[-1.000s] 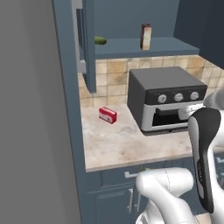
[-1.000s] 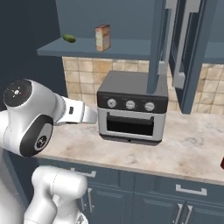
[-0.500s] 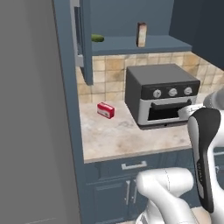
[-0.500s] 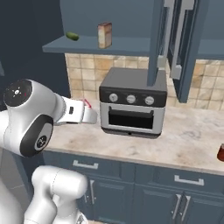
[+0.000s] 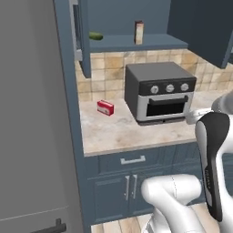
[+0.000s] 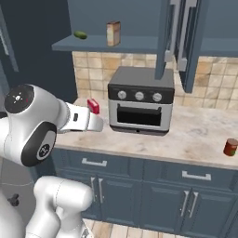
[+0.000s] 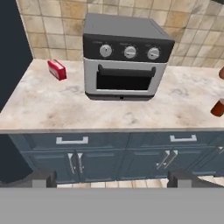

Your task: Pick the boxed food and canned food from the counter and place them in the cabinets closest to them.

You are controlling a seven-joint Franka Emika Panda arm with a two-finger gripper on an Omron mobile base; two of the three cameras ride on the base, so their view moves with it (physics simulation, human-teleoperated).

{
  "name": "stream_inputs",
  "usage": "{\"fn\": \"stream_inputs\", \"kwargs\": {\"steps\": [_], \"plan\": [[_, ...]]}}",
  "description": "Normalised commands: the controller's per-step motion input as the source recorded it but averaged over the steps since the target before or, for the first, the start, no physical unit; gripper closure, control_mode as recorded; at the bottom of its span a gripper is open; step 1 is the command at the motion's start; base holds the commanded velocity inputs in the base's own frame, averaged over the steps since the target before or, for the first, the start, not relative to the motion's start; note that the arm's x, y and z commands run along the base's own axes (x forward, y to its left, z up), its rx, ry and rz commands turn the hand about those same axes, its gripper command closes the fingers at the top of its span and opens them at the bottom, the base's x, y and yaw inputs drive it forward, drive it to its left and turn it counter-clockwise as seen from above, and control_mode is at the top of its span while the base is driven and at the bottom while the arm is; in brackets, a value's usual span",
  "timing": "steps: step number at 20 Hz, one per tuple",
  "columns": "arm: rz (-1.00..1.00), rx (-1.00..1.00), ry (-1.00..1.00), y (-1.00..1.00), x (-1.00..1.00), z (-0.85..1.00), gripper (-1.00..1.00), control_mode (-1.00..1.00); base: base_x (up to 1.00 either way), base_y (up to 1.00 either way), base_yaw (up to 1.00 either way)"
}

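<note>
The boxed food (image 5: pixel 139 32) (image 6: pixel 113 33) is a small red box lying on the counter, left of the toaster oven. The canned food (image 6: pixel 230 147) (image 7: pixel 217 107), small and red-orange, stands on the beige counter (image 5: pixel 118 132) (image 6: pixel 195 139) (image 7: pixel 52 109) far to the right of the oven. My gripper (image 7: pixel 112 178) is open and holds nothing. It hangs in front of the counter's edge, well back from both things, with its dark fingertips (image 7: pixel 43 177) wide apart.
A toaster oven (image 5: pixel 159 91) (image 6: pixel 141 100) (image 7: pixel 124 57) stands mid-counter, with a small flat red box (image 5: pixel 105 107) (image 6: pixel 93 106) (image 7: pixel 57 69) to its left. A green item (image 5: pixel 95 35) (image 6: pixel 80 34) lies on the shelf. Open cabinet doors (image 5: pixel 82 41) (image 6: pixel 169 37) jut outward. A tall grey unit (image 5: pixel 32 113) stands at left.
The whole picture has shifted in both base views, so the base has moved; more of the lower cabinets show, and the canned food has come further into the right base view. Gripper stays open.
</note>
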Motion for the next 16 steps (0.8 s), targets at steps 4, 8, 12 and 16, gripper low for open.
{"fn": "stream_inputs", "kwargs": {"steps": [4,8,12,16], "plan": [[0.00,0.00,0.00,0.00,0.00,0.00,-1.00,1.00,-0.30,-0.31,-0.08],[0.00,0.00,0.00,0.00,0.00,0.00,-1.00,1.00,-0.14,-0.38,-0.09],[0.00,0.00,0.00,0.00,0.00,0.00,-1.00,1.00,-0.08,-0.41,-0.08],[0.00,0.00,0.00,0.00,0.00,0.00,-1.00,1.00,-0.05,-0.45,-0.07]]}}
